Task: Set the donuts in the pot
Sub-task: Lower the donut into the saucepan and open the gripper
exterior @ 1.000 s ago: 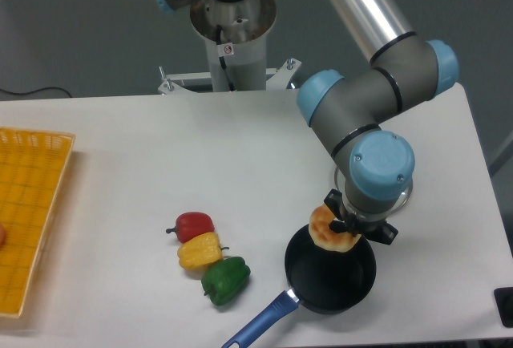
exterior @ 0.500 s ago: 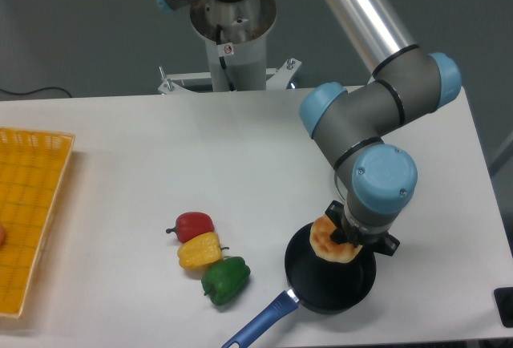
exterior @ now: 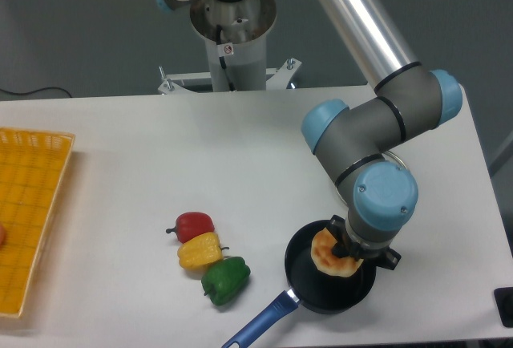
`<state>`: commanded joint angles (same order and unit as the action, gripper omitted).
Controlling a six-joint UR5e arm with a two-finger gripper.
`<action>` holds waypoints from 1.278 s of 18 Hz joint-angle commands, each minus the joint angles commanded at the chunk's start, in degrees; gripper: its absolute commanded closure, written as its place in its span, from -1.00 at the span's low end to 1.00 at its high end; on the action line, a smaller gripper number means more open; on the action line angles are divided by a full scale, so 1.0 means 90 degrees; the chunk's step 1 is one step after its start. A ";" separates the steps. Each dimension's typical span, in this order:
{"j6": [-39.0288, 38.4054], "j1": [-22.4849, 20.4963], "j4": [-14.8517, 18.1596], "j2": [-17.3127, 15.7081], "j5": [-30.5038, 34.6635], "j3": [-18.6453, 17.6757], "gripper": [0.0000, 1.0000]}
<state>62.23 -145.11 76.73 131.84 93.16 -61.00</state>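
Observation:
The golden-orange donut (exterior: 327,253) with pale glaze is held in my gripper (exterior: 350,253), over the inside of the black pot (exterior: 309,282). The pot has a long blue handle (exterior: 260,321) pointing to the front left. The gripper is shut on the donut's right side; its fingers are mostly hidden under the blue wrist joint (exterior: 384,196). I cannot tell whether the donut touches the pot's bottom.
A red pepper (exterior: 193,224), a yellow pepper (exterior: 199,250) and a green pepper (exterior: 225,279) lie in a row left of the pot. A yellow basket (exterior: 28,204) sits at the table's left edge. A glass lid is partly visible behind the arm (exterior: 401,155).
The gripper has moved down and slightly toward the front with the donut, from the pot's back rim to lower inside the pot.

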 joint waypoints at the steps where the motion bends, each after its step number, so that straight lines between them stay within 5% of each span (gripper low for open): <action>1: -0.0039 0.0010 -0.0010 0.0010 0.0000 0.0000 1.00; 4: -0.0059 0.0029 -0.0117 0.0000 0.0000 -0.0058 1.00; 13: 0.0029 0.0088 -0.0604 -0.0127 0.0049 -0.0419 -0.61; 18: 0.0029 0.0127 -0.0693 -0.0283 0.0049 -0.0615 -0.88; 23: -0.0010 0.0137 -0.0694 -0.0283 0.0059 -0.0635 -0.89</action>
<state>62.14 -143.88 70.49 129.29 93.69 -66.71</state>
